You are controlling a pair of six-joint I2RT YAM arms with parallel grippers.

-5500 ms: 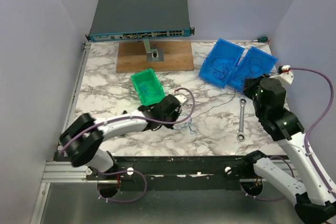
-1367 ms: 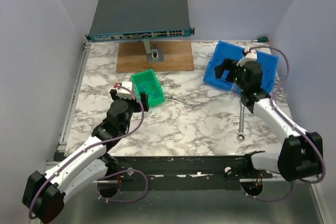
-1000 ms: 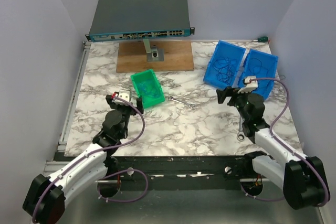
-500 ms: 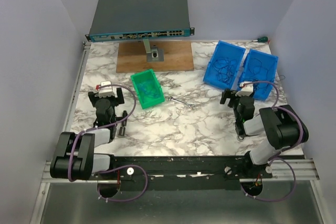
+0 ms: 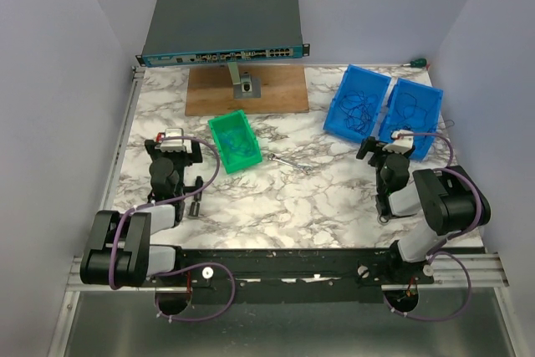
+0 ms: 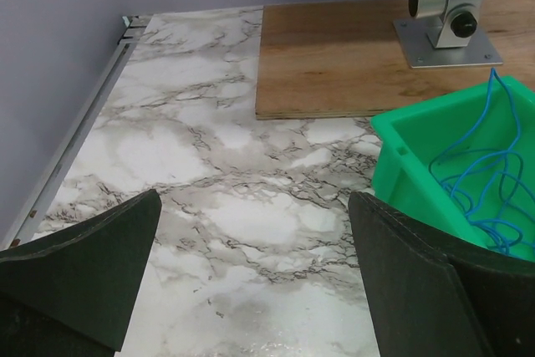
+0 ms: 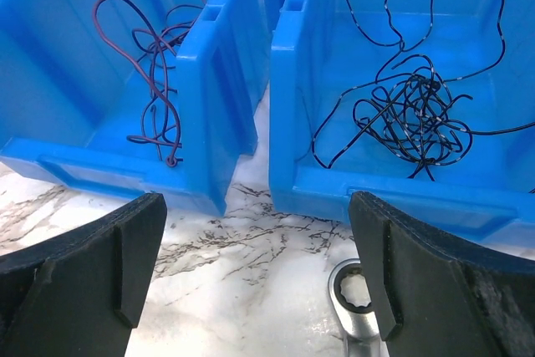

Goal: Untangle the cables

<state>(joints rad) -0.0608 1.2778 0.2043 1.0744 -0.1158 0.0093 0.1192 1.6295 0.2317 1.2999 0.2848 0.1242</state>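
Note:
The cables lie sorted in three bins. A thin blue cable (image 6: 476, 177) curls inside the green bin (image 6: 399, 150) at the right of the left wrist view. A dark purple cable (image 7: 155, 60) lies in the left blue bin (image 7: 199, 81), and a black tangle (image 7: 414, 114) in the right blue bin (image 7: 288, 98). My left gripper (image 6: 253, 232) hangs open over bare marble, left of the green bin. My right gripper (image 7: 257, 223) is open just in front of the two blue bins. Both arms are folded back near the front edge, with the left gripper (image 5: 174, 151) and right gripper (image 5: 386, 153) holding nothing.
A silver wrench (image 7: 359, 311) lies on the marble under my right gripper. A small silver tool (image 5: 289, 162) sits mid-table. A wooden board (image 5: 209, 94) with a metal stand (image 6: 443, 10) and a network switch (image 5: 224, 27) fill the back.
Both arms have drawn back to the front edge and folded up. The right gripper left the blue bins and opened fully. The loose cables seen earlier are off the marble.

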